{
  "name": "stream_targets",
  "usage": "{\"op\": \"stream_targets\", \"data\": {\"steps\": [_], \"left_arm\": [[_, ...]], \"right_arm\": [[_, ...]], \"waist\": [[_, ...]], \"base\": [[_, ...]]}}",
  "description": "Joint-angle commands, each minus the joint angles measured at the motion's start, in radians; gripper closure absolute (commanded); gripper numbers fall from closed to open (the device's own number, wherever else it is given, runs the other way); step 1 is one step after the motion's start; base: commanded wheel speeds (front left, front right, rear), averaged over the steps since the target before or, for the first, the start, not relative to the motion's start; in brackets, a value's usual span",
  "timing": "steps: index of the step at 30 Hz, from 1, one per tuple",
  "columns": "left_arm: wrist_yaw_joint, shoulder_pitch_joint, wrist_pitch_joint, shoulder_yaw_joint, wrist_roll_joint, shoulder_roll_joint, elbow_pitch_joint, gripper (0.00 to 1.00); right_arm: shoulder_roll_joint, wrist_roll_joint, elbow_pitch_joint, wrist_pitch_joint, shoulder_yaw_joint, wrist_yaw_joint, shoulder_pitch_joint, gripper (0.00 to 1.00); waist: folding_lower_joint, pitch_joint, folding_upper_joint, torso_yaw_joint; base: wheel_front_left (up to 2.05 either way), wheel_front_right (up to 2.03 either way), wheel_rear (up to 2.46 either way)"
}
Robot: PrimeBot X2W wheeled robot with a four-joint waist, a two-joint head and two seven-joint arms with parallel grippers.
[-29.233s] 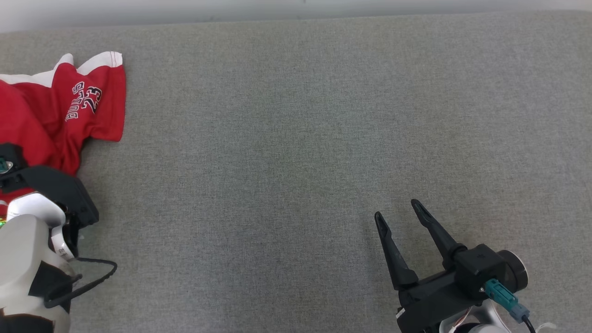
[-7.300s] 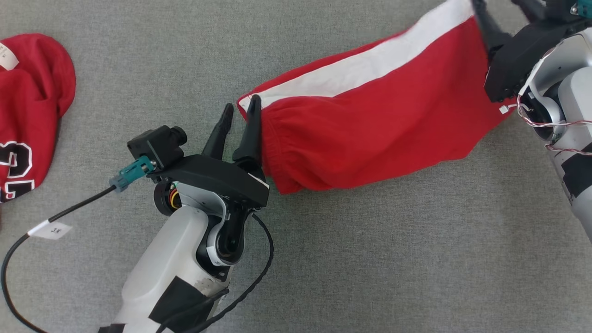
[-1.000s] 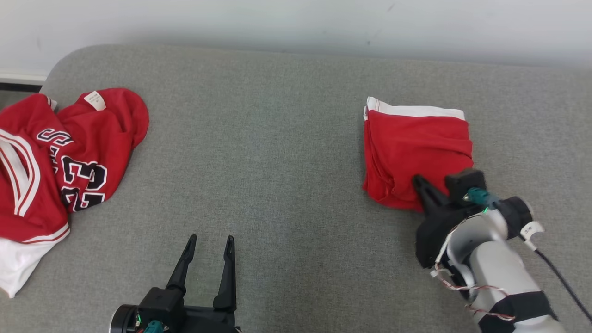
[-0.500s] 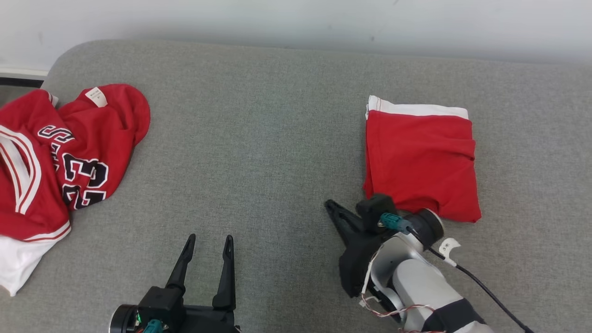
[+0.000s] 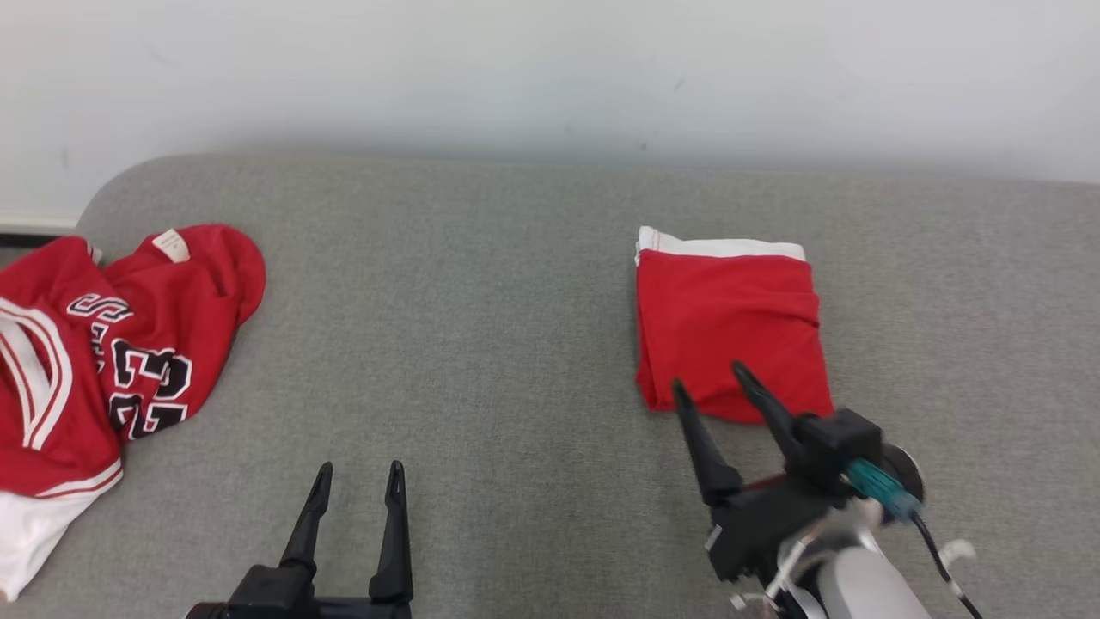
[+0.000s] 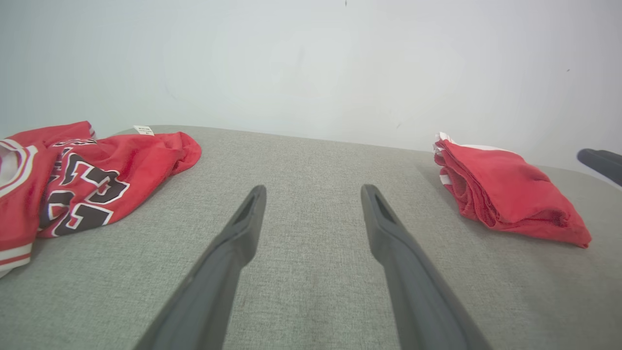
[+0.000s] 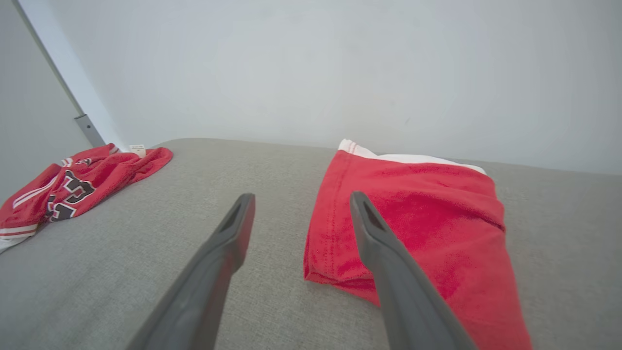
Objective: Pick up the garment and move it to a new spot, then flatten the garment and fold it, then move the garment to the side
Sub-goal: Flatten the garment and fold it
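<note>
While the folded garment (image 5: 726, 327) lies centre-right, the right end effector (image 5: 709, 378) hovers wide and empty at its lower edge; the left end effector (image 5: 359, 468) is wide too.

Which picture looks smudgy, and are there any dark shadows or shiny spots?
Head view: the right gripper and its wrist look smeared, the folded shorts sharp; soft light, no glare. Left wrist view: crisp, the left gripper stretched big by the wide lens. Right wrist view: slightly soft, only a faint shadow under the shorts.
</note>
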Motion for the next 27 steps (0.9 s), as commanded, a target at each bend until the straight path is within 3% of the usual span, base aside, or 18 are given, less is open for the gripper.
{"op": "stream_targets", "data": {"steps": [1,6,13,21,27], "left_arm": [[0.003,0.021,-0.003,0.006,0.01,-0.001,-0.009,0.0],[0.01,0.051,-0.003,0.029,0.025,-0.001,-0.037,0.0],[0.006,0.078,-0.003,0.08,0.038,-0.002,-0.051,0.0],[-0.018,0.101,-0.003,0.148,0.072,-0.001,-0.043,0.0],[-0.046,0.122,-0.003,0.179,0.1,0.011,-0.024,0.0]], "right_arm": [[0.013,-0.018,-0.035,-0.009,-0.032,0.001,0.049,0.0],[0.03,-0.039,-0.151,-0.031,-0.162,0.001,0.184,0.0],[0.034,-0.022,-0.212,-0.059,-0.273,0.001,0.27,0.0],[0.032,-0.02,-0.188,-0.087,-0.309,0.001,0.296,0.0],[0.006,-0.009,-0.154,-0.106,-0.275,0.001,0.31,0.0]], "waist": [[0.0001,-0.041,0.0,-0.039],[0.0001,-0.074,0.0,-0.079],[0.0001,-0.103,0.0,-0.133],[0.0001,-0.115,0.0,-0.185],[0.0001,-0.126,0.0,-0.205]], "base": [[0.0,0.0,0.0],[0.0,0.0,0.0],[0.0,0.0,0.0],[0.0,0.0,0.0],[0.0,0.0,0.0]]}}
